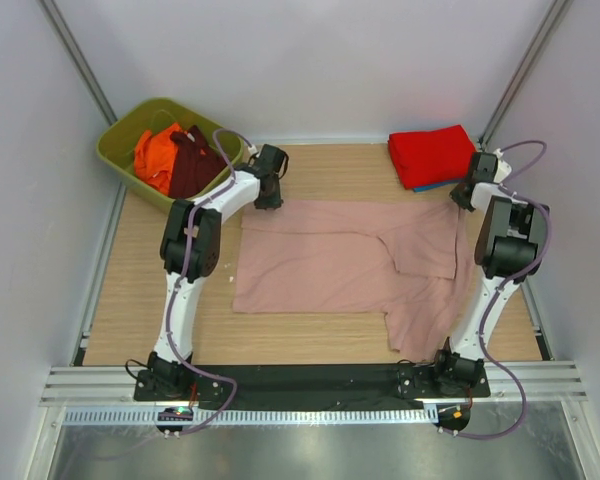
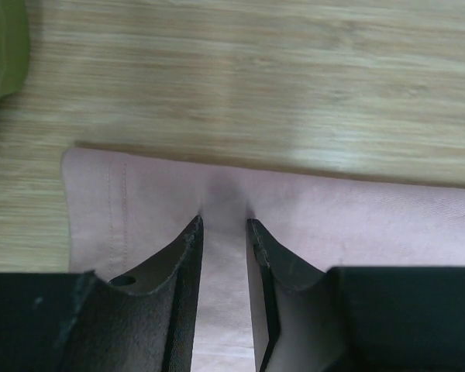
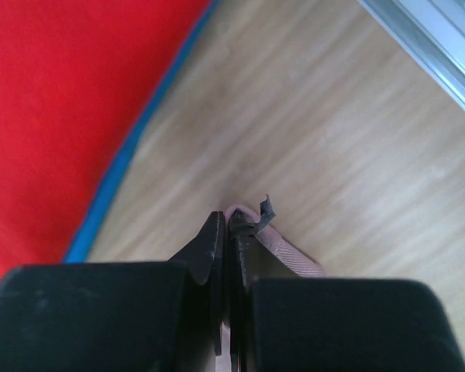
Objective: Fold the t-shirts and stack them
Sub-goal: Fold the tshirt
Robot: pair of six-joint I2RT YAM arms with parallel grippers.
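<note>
A dusty-pink t-shirt [image 1: 320, 260] lies spread across the wooden table, one part folded over near the right arm. My left gripper [image 1: 269, 203] sits at the shirt's far left corner. In the left wrist view its jaws [image 2: 224, 223] stand apart, with the pink cloth [image 2: 356, 225] lying flat between and under the fingertips. My right gripper [image 1: 460, 203] is at the shirt's far right corner. In the right wrist view it [image 3: 227, 221] is shut on a pinched edge of pink cloth [image 3: 291, 248]. A folded red t-shirt [image 1: 432, 155] rests on a blue one [image 1: 435, 186] at the far right.
A green bin [image 1: 120, 150] at the far left holds an orange t-shirt [image 1: 155, 155] and a maroon one [image 1: 192, 165]. The red stack [image 3: 54, 101] with its blue edge [image 3: 116, 174] lies just left of the right gripper. A metal rail [image 3: 434, 46] runs along the right side.
</note>
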